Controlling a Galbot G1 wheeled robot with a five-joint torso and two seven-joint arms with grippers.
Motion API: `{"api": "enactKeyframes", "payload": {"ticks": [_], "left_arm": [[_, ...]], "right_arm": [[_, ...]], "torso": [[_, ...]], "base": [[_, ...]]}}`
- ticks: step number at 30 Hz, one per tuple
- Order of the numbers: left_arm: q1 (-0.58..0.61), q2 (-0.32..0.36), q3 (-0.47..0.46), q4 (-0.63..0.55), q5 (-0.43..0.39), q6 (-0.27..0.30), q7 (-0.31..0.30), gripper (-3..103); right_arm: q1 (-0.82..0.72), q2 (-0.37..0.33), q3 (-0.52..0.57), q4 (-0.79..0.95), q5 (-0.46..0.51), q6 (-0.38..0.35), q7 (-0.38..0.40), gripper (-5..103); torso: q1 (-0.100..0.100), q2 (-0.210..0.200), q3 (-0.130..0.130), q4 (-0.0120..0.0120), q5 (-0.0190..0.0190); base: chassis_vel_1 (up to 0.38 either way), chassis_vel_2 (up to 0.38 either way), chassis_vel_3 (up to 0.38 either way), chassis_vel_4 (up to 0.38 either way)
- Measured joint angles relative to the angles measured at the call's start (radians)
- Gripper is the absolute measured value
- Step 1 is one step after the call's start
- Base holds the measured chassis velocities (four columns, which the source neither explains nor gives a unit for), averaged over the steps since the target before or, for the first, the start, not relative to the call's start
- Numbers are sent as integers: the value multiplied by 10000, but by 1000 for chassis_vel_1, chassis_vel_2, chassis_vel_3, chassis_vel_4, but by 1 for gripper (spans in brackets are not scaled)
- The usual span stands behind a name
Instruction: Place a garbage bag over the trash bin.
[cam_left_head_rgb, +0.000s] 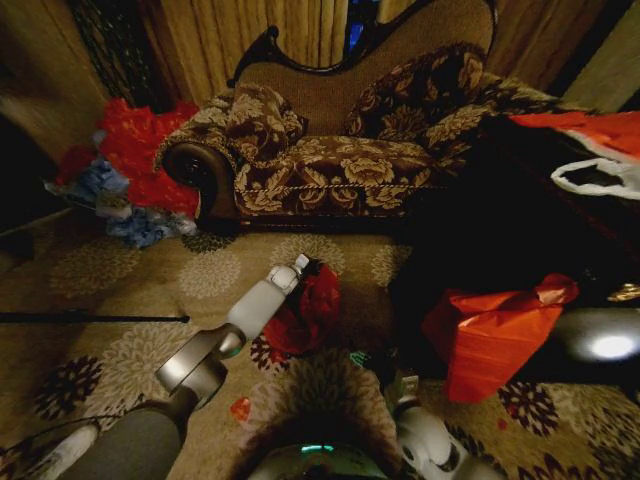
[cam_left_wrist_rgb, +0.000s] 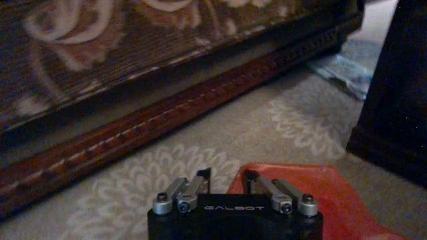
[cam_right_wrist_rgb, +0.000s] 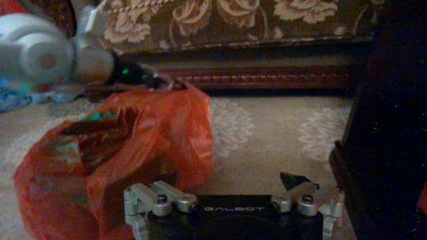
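The garbage bag (cam_left_head_rgb: 305, 310) is a crinkly red plastic bag standing on the carpet in front of the sofa. In the right wrist view the garbage bag (cam_right_wrist_rgb: 120, 155) bulges, and its top edge is drawn up to a point. My left gripper (cam_left_head_rgb: 306, 266) is at that raised edge, partly open and opening. In its own view the left gripper (cam_left_wrist_rgb: 227, 177) has red plastic (cam_left_wrist_rgb: 313, 197) just below its fingers. The trash bin is hidden; a dark patch shows inside the bag's mouth. My right gripper (cam_right_wrist_rgb: 233, 182) hovers low beside the bag, open with nothing between its fingers.
A floral sofa (cam_left_head_rgb: 340, 150) spans the back. A heap of red and blue bags (cam_left_head_rgb: 125, 175) lies at its left end. A bigger orange-red bundle (cam_left_head_rgb: 490, 335) leans on dark furniture (cam_left_head_rgb: 520, 210) at the right. A thin black rod (cam_left_head_rgb: 90, 318) lies on the carpet.
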Motion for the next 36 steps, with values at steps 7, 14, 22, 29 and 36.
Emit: {"api": "enactKeyframes", "payload": {"ticks": [7, 14, 22, 29, 36], "left_arm": [[881, 739, -643, -1141, -597, 252, -13, 58], [1467, 1267, -1152, -2047, -1382, 533, -64, 80], [1736, 1744, -1247, -2194, -2145, 1072, 127, 100], [1730, 1488, -1269, -1782, -2298, 1080, 178, 100], [1733, 1352, -1299, -1736, -2418, 1131, 171, 89]], "right_arm": [[517, 4, -18, 218, 1420, 8, -249, 100], [1708, 218, -68, 40, 3618, -301, -802, 100], [3761, 977, -486, -1423, 5335, -708, -1181, 100], [5043, 1749, -691, -2603, 6330, -1131, -1131, 100], [5716, 2231, -648, -3855, 7297, -1328, -1201, 100]], "torso": [[0, 0, 0, -1, 0], [0, 0, 0, 0, 2], [1, 0, 1, 1, 2], [0, 0, 0, 1, 1], [0, 0, 0, -2, 2]], "base": [[0, 0, 0, 0], [0, 0, 0, 0], [0, 0, 0, 0], [0, 0, 0, 0], [0, 0, 0, 0]]}}
